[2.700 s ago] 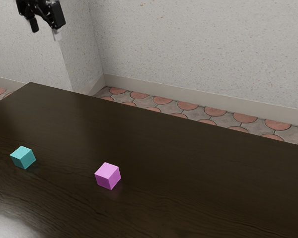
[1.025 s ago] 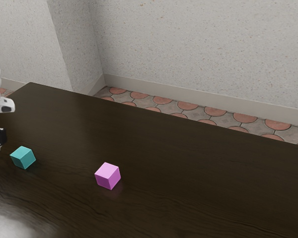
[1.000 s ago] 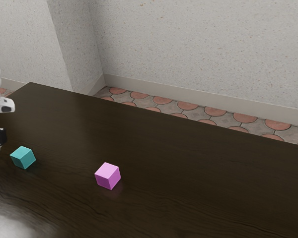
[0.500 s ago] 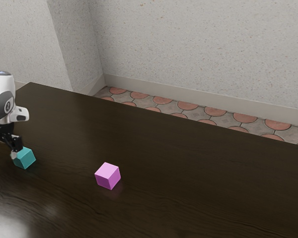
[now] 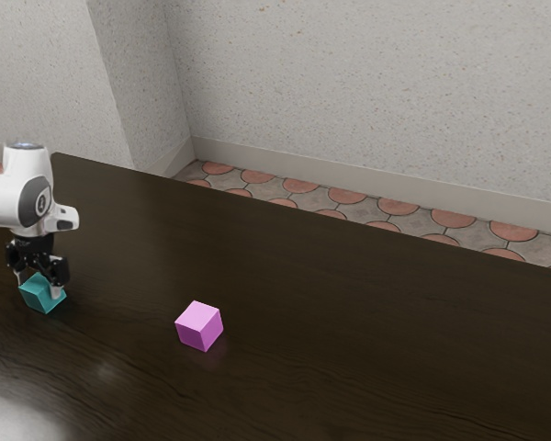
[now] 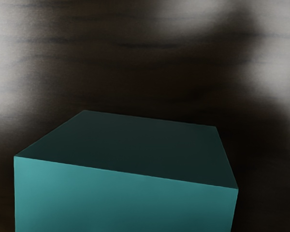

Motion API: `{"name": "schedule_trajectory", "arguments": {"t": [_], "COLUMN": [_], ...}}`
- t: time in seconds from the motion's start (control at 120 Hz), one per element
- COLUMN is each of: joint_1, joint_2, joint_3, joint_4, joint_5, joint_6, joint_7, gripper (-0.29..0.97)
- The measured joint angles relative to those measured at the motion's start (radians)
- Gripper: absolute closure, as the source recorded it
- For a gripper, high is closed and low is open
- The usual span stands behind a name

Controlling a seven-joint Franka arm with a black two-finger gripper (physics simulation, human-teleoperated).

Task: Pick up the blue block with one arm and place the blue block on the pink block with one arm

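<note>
The blue block [image 5: 40,296], a teal cube, rests on the dark wooden table [image 5: 349,303] near the exterior view's left edge. My gripper [image 5: 39,276] hangs straight down over it, open, with one black finger on each side of the cube's upper part. In the wrist view the same blue block [image 6: 130,183] looms large just under my hand, and its top face and one side face are visible. The pink block [image 5: 199,325] sits on the table to the right of the blue one in the exterior view, apart from it.
The table's far edge [image 5: 285,213] runs diagonally, with a tiled floor [image 5: 395,211] and plaster wall [image 5: 367,83] beyond it. A wall corner [image 5: 179,138] stands behind the arm. Bare dark wood stretches to the exterior view's right of the pink block.
My hand has come down from high at the upper left to the table, then moved right over the blue block and lowered around it. Neither block has moved.
</note>
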Motion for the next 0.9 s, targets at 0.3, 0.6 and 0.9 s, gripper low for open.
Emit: {"name": "schedule_trajectory", "arguments": {"t": [0.3, 0.6, 0.9], "joint_1": [0.039, 0.046, 0.037], "joint_2": [0.088, 0.100, 0.021], "joint_3": [-0.022, -0.028, -0.047], "joint_4": [0.065, 0.084, 0.080], "joint_5": [-0.027, -0.046, -0.048], "joint_6": [0.001, 0.003, -0.024], "joint_7": [0.006, 0.006, 0.010], "gripper": [0.00, 0.14, 0.30]}}
